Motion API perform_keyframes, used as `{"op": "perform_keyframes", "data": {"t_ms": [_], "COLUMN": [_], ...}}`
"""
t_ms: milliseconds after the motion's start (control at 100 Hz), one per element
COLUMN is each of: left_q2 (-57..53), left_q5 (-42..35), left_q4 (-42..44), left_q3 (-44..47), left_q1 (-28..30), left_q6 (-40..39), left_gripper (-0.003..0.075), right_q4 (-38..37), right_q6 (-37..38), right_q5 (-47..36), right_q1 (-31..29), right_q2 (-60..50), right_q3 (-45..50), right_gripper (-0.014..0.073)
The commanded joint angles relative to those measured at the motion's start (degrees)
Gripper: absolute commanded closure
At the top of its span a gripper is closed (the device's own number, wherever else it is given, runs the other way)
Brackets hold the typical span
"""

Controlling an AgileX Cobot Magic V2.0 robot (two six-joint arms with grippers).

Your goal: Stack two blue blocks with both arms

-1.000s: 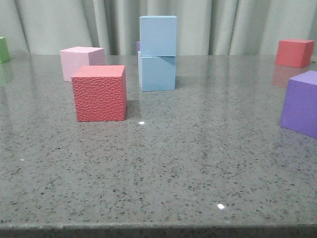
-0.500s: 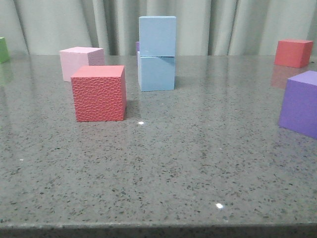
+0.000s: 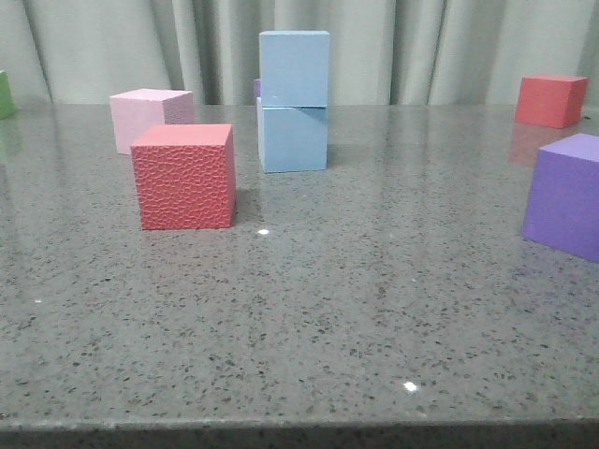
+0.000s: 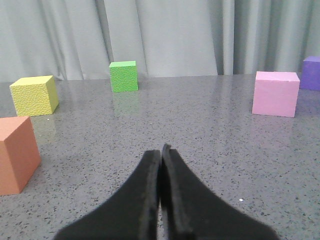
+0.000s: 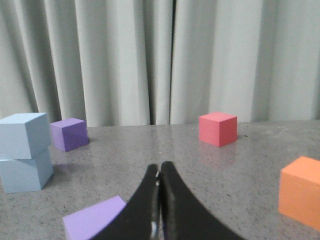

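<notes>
Two light sky-blue blocks stand stacked at the back middle of the table in the front view: the upper blue block (image 3: 294, 67) rests on the lower blue block (image 3: 293, 137). The stack also shows in the right wrist view, upper (image 5: 22, 134) on lower (image 5: 25, 173). No gripper shows in the front view. My left gripper (image 4: 161, 150) is shut and empty, low over bare table, with no blue block in its view. My right gripper (image 5: 159, 169) is shut and empty, well apart from the stack.
Front view: a red textured cube (image 3: 183, 175) in front of a pale pink cube (image 3: 145, 117), a purple cube (image 3: 564, 195) at right, a red cube (image 3: 549, 100) back right, a green cube (image 3: 6, 94) back left. Wrist views add yellow (image 4: 34, 95) and orange (image 4: 16, 154) (image 5: 300, 192) cubes.
The whole front view has shifted slightly to the left across the frames; the stacked blue blocks and the other cubes keep their places relative to one another.
</notes>
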Motion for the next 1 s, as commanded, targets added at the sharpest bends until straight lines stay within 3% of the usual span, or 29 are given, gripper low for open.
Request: {"op": "perform_keyframes", "data": {"t_ms": [0, 220, 400, 990], "left_q2": [-1.90, -1.90, -1.90, -1.82], "left_q5": [-5.00, -5.00, -4.93, -4.79], "left_q4": [-0.47, -0.47, -0.47, -0.47], "left_q3": [0.06, 0.06, 0.06, 0.06], "left_q1": [0.20, 0.20, 0.20, 0.20], "left_q6": [-0.21, -0.21, -0.21, -0.21], "left_gripper": [0.0738, 0.0739, 0.0738, 0.0738], "right_q4": [0.72, 2.10, 2.10, 2.10], "right_q6": [-0.70, -0.70, -0.84, -0.84], "right_q5": [-4.45, -3.60, 0.63, 0.38], "right_q1": [-1.93, -2.65, -2.65, -2.65], "right_q2": [-0.82, -4.76, -6.25, -6.25], "right_q3": [0.62, 5.92, 5.80, 5.86], "right_gripper": [0.0712, 0.0712, 0.0712, 0.0712]}}
